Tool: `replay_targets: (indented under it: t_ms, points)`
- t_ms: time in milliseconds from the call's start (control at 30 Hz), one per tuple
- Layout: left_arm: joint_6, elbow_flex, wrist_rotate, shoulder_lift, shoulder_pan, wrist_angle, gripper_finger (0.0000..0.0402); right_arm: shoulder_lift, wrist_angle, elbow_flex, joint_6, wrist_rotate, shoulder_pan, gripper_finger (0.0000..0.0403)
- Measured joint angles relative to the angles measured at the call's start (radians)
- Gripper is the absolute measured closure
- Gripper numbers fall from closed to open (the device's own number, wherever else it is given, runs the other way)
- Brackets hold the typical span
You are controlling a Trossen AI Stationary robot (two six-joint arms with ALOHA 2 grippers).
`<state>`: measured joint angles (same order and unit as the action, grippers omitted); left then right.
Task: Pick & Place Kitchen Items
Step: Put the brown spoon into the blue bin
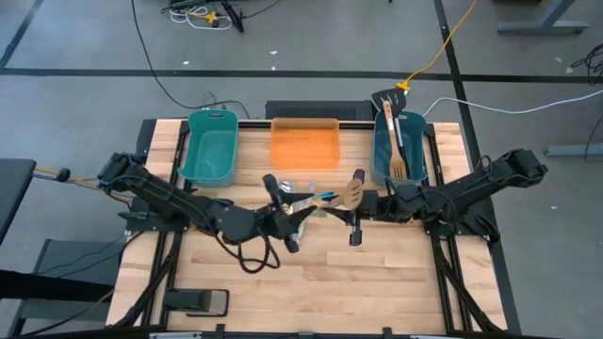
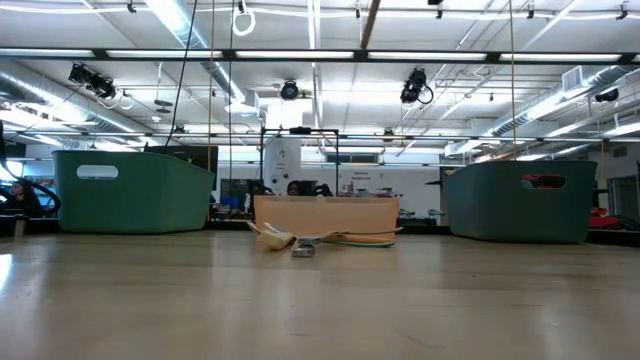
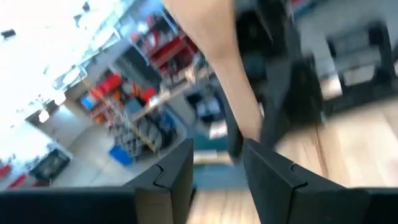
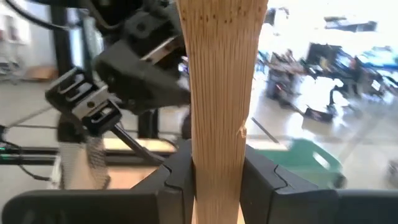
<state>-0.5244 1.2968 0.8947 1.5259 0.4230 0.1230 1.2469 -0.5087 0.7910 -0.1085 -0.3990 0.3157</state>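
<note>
Mid-task. Right-hand teal tub [image 1: 411,149] at upper right already holds 2 utensils. Right gripper [image 1: 356,207], centre frame, is clamped on a pale wooden spatula [image 4: 219,93]. Left gripper [image 1: 290,215], beside it, is part open and empty; several pieces [image 2: 320,240] remain before the orange tray [image 1: 303,143].

Spatula [image 4: 221,93] ends cut off; left wrist view blurred.

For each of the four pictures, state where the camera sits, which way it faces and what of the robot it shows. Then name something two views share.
High view: overhead, facing straight down; both arms, left gripper and right gripper mid-table.
Low view: tabletop height, facing the room; no arm visible.
Left wrist view: on the left arm, facing past its fingers.
Right wrist view: on the right arm, fingers shut on a wooden spatula.
Shared: high and low views both show the orange tray.
</note>
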Motion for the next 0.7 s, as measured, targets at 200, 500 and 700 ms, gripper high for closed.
replay_targets:
  t_ms: [200,500,700]
  points:
    - [0.224,0.000,0.011,-0.017,-0.001,-0.355,0.0260,-0.076,0.162,0.000,0.069,-0.160,-0.001,0.0309]
    - [0.416,0.000,-0.070,-0.017,-0.001,-0.628,0.0260,-0.240,0.449,0.001,0.222,-0.204,-0.099,0.0309]
    - [0.513,-0.004,-0.114,-0.017,-0.001,-0.755,0.0260,-0.334,0.682,0.001,0.363,-0.214,-0.220,0.0309]
